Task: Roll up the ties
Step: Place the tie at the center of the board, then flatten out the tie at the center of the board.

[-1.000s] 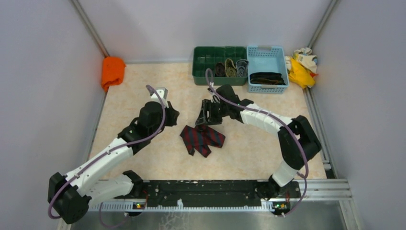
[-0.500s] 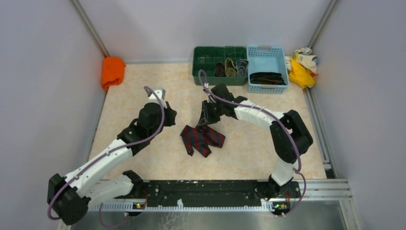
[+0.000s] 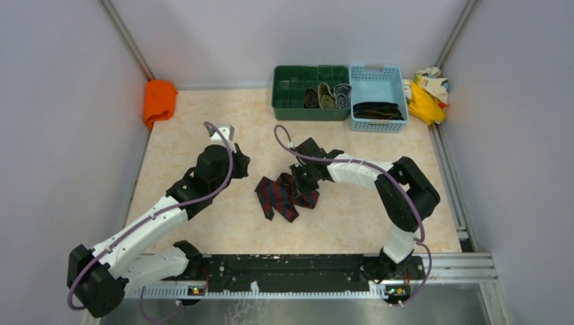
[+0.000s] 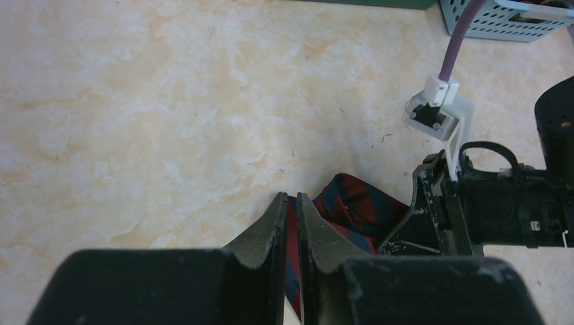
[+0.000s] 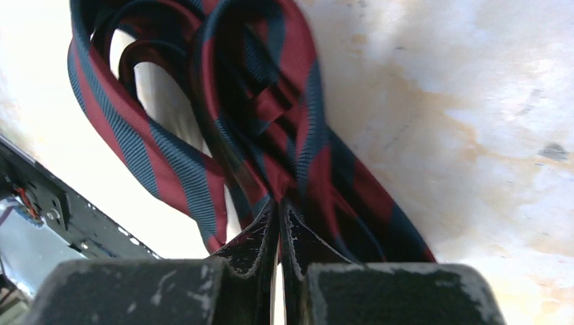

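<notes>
My right fingers (image 5: 254, 237), drawn in to a thin slit, are pressing their tips into the loose folds of the dark red and navy tie (image 3: 281, 196), which is lying in a crumpled heap near the middle of the tabletop (image 3: 352, 217). Whether any fabric is actually caught between them, I cannot tell. The tie is looping over itself rather than lying flat, so I am judging that I am working low here to pick out one layer and draw the length straight before any rolling can begin. My left fingers (image 4: 267, 230), likewise nearly closed and holding nothing, are hovering near the heap but apart from it, pointing at it across bare tabletop. I would guess they are poised to pin or take an end once one is freed. Three rolled ties (image 3: 327, 97) are sitting in the right-hand compartments of the green tray (image 3: 298, 114) at the far edge, which suggests where this one is meant to finish. Darker ties (image 3: 376, 110) are lying in the blue basket (image 3: 379, 126) just beside it. This tie is not yet rolled at all.
</notes>
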You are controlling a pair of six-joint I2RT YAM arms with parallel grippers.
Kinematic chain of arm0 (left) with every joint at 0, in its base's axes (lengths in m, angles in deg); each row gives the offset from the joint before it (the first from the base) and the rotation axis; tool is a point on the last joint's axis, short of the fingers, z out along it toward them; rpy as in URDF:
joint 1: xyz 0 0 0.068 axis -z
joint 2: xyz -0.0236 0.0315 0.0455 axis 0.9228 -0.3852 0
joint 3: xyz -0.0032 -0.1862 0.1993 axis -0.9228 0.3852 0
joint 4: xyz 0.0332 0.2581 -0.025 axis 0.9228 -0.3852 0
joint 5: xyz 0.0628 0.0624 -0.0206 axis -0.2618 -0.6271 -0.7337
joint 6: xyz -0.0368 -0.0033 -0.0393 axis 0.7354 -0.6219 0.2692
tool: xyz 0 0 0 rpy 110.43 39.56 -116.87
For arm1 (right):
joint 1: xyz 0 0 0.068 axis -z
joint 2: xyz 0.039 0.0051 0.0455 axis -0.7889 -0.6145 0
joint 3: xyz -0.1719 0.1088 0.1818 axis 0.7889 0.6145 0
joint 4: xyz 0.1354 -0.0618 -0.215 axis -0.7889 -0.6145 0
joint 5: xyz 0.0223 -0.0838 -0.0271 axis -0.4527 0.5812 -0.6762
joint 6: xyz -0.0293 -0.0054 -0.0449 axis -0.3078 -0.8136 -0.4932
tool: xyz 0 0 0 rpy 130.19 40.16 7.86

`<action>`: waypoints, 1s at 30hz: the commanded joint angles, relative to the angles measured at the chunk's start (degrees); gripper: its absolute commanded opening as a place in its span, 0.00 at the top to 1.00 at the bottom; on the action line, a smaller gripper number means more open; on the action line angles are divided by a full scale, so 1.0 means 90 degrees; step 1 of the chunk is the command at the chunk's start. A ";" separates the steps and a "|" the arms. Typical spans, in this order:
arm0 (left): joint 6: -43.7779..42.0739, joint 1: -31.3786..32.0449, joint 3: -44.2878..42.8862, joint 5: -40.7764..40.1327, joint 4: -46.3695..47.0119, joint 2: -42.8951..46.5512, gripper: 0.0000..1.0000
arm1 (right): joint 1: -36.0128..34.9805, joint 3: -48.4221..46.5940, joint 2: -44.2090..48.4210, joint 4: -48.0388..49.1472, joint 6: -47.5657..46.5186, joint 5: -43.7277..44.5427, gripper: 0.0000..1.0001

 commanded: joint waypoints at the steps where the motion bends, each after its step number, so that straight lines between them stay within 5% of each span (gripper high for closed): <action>1: 0.0023 0.0018 0.0071 -0.0016 -0.0016 0.0054 0.85 | -0.0539 -0.0356 -0.0181 -0.0032 -0.0259 0.0147 0.99; 17: 0.0364 0.0017 0.0185 -0.0639 -0.0240 0.1117 0.87 | -0.1374 -0.2506 -0.1754 0.0752 0.0325 -0.1406 1.00; 24: 0.0413 0.0018 0.0321 -0.1197 -0.0386 0.2280 0.87 | -0.0913 -0.4224 -0.3218 0.1045 0.0737 -0.2103 1.00; 30: 0.0217 0.0017 0.0620 -0.1128 0.0035 0.2594 0.87 | -0.0376 -0.4770 -0.3468 0.1110 0.0519 -0.1999 0.98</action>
